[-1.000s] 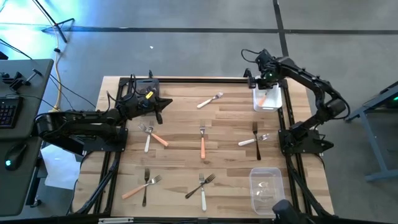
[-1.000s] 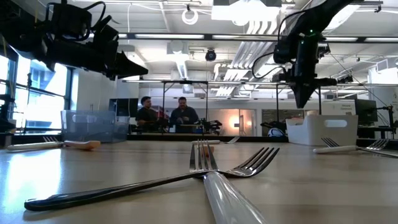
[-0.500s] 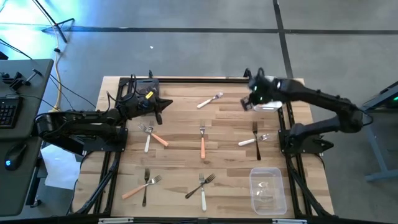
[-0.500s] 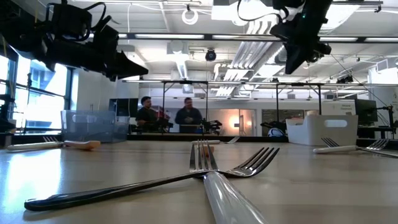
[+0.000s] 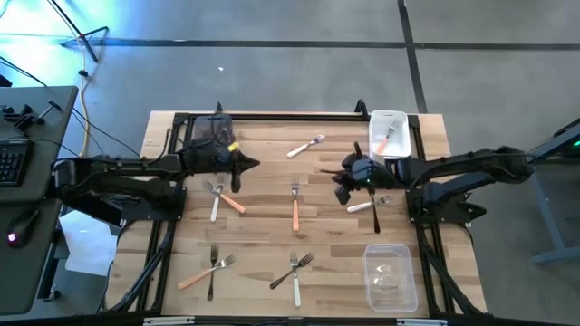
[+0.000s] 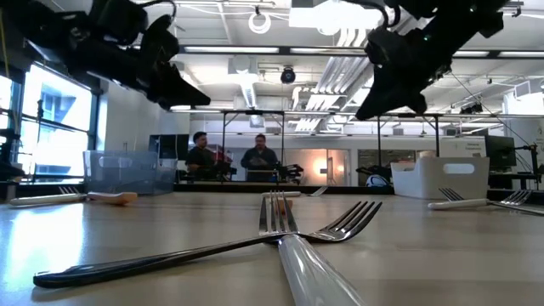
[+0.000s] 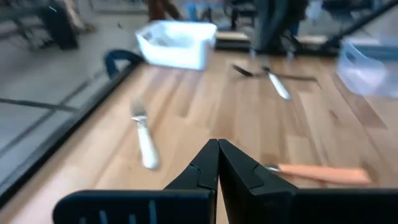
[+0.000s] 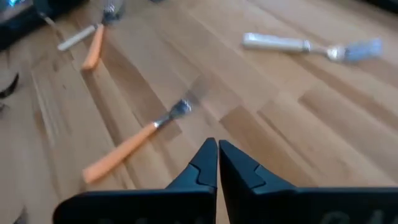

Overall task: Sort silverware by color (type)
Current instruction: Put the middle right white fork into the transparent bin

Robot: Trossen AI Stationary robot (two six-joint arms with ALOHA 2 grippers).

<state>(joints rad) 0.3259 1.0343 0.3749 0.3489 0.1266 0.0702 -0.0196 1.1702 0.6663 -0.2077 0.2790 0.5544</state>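
Landmark: the salmon-orange-handled fork with metal tines (image 5: pixel 294 206) lying alone at the middle of the light wooden slatted table (image 5: pixel 263 235); all places below are given from it.
Nearest edge, crossed pair: a white-handled fork (image 5: pixel 296 279) and a dark-handled fork (image 5: pixel 288 273) lie crossed, toward the near edge from the landmark; the low view shows the two touching at the tines (image 6: pixel 280 212).
Nearest edge, left pair: an orange-handled fork (image 5: pixel 205 272) crossed with a thin dark fork (image 5: pixel 211 270), near and to the left of the landmark.
Nearest edge, right: a clear plastic bin (image 5: pixel 390 276), near and to the right of the landmark.
Left of landmark: a white-handled fork (image 5: pixel 216 203) and an orange-handled fork (image 5: pixel 227 200) lie crossed, level with the landmark.
Right of landmark: a white-handled fork (image 5: pixel 366 206) crossed with a dark fork (image 5: pixel 372 201).
Right gripper (image 5: pixel 342 174): fingers pressed together, nothing between them; above the table just right of the landmark and beside the right-hand crossed pair. Its wrist view shows the closed tips (image 8: pixel 217 163) over bare wood.
Left gripper (image 5: pixel 248 164): fingers clenched, empty; raised above the table, left of and slightly beyond the landmark, near the left crossed pair. Closed tips (image 7: pixel 217 163) in its wrist view.
Beyond landmark: a white-handled fork (image 5: pixel 306 146) lying aslant, apart from the others.
Far right corner: a white plastic bin (image 5: pixel 389 122) holding an orange-handled fork (image 5: pixel 387 139).
Room beyond: two people (image 6: pixel 228 157) at a distant bench in the low view.
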